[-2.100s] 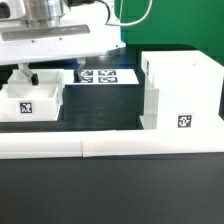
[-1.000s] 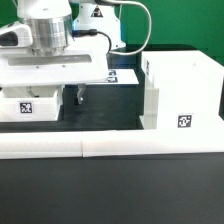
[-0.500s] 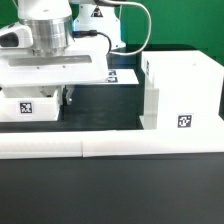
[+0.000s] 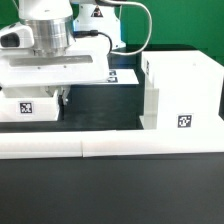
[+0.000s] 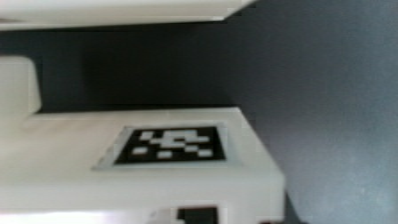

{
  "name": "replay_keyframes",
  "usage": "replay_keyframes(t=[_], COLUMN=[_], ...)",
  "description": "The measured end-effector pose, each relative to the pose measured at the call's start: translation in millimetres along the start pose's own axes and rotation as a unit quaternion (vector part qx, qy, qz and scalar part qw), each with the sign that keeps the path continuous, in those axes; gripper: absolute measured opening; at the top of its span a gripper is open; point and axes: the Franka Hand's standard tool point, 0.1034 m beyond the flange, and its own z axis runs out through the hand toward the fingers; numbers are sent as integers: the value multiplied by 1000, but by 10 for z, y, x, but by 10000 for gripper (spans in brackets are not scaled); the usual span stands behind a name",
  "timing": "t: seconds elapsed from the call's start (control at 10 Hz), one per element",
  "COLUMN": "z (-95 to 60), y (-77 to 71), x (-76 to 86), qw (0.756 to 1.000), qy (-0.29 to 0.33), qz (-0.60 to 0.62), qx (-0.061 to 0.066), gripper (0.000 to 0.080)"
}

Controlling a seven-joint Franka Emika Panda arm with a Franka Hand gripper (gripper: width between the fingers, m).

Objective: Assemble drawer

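Note:
A small white open-top tray point(image 4: 25, 106) with a square tag on its front stands at the exterior view's left. My gripper point(image 4: 60, 99) is down over it. One dark finger point(image 4: 66, 98) presses on the outside of the tray's right wall; the other finger is hidden behind the white hand. The tall white drawer case point(image 4: 180, 85) with its tag stands apart at the exterior view's right. In the wrist view the tray's tagged face point(image 5: 173, 146) shows close up at the lower left, with a dark fingertip point(image 5: 199, 214) at its edge.
A long low white border rail point(image 4: 110, 148) runs along the front of the dark table. The marker board point(image 4: 122, 76) lies behind the hand, mostly hidden. A white edge point(image 5: 107, 8) shows across the wrist view, far from the tray.
The hand has come down over the tray. The visible finger has slid toward the exterior view's left until it meets the tray's right wall. The tray and case have not moved.

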Motion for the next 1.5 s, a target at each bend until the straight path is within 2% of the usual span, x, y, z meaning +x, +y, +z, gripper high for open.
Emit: replay_keyframes(t=[0.4,0.7,0.9,1.1,1.5], z=[-3,-194,-264,-244,-234], y=[-3,-223,-303,-293,-268], x=[6,177,236,225,215], qw=[1000,1000,1000,999,989], qy=[0,-4,3,1,0], qz=[0,-21,-22,-32,-146], qx=[0,9,13,12,9], gripper=[41,41,41,41,41])
